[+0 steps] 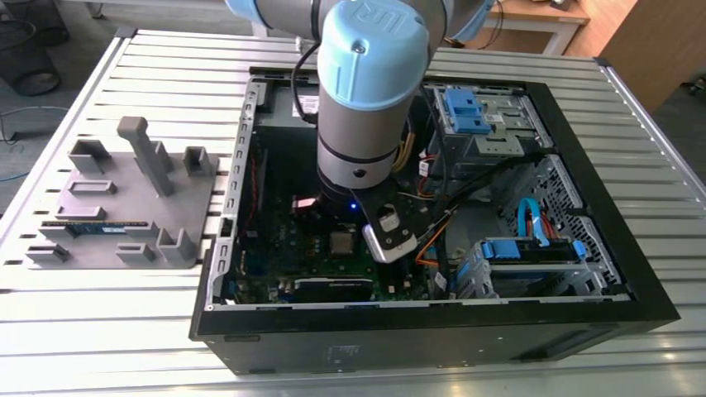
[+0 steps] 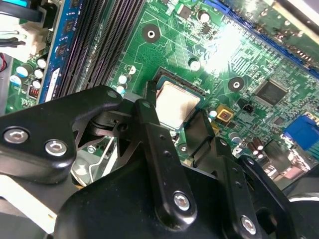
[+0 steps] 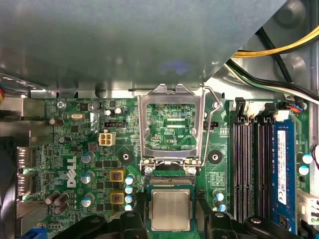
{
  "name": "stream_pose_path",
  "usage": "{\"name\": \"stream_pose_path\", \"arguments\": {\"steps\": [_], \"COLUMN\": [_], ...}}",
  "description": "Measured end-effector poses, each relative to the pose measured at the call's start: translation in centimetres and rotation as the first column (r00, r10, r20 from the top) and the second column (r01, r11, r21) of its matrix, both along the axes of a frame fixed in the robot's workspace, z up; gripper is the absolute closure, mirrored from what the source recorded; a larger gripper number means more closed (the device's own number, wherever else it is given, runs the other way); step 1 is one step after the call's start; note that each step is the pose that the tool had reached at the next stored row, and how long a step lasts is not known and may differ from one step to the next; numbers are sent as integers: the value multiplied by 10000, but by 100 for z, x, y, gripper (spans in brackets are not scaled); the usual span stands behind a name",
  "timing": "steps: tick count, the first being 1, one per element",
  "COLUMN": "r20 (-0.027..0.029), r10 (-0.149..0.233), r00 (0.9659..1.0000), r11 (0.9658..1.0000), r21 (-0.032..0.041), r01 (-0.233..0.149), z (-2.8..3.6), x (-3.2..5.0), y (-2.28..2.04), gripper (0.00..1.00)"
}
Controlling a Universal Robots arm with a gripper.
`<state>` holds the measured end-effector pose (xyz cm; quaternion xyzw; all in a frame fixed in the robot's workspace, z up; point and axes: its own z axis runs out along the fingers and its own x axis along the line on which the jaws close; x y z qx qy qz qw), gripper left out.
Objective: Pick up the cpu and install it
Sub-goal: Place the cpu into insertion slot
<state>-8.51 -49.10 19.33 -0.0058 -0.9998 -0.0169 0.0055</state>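
**Slatted worktop, open case: cpu gripped at the socket**

Metal slats of the worktop (image 1: 88, 331) carry a black case (image 1: 441, 339) lying open. A grey tray (image 1: 111, 207) sits beside it on the exterior view's left, with a narrow stick (image 1: 94, 225) resting in it. The arm (image 1: 359, 99) reaches straight down into the case over the board (image 3: 84, 129).

In both wrist views the end effector (image 2: 175, 112) (image 3: 171, 225) has its black fingers (image 2: 149, 129) drawn in against two opposite edges of the cpu (image 2: 177, 102) (image 3: 171, 209). They hold the cpu flat, silver top up, at the socket (image 3: 171, 182). A strip of socket contacts shows past one edge of the chip; whether it is fully seated cannot be told.

The load frame (image 3: 172, 124) stands flipped open just beyond the socket, with its wire lever (image 3: 212, 124) swung up alongside. Small capacitors (image 3: 128, 189) crowd close to one finger. Dark memory slots (image 3: 249, 169) run near the other, and a blue stick (image 3: 283, 174) stands in the outer one. A grey metal panel (image 3: 124, 45) overhangs the board's far edge. Yellow and black cables (image 3: 279, 47) trail past its corner, clear of the fingers. Blue drive bays (image 1: 469, 112) line the case on the exterior view's right.
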Motion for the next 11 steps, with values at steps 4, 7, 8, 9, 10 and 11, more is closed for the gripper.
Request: {"name": "stream_pose_path", "arguments": {"steps": [4,7,8,9,10,11], "r20": [-2,-2,-2,-1,-2,-2], "r10": [38,41,40,40,40,40], "r00": [10000,10000,10000,10000,10000,10000], "r11": [10000,10000,10000,10000,10000,10000], "r21": [28,30,29,32,31,29], "r01": [-38,-41,-40,-40,-40,-40], "z": [-14,-22,-24,-28,-29,-29], "x": [0,-4,-5,-6,-6,-6], "y": [0,-1,-1,0,0,0], "gripper": [53,53,53,53,53,53]}}
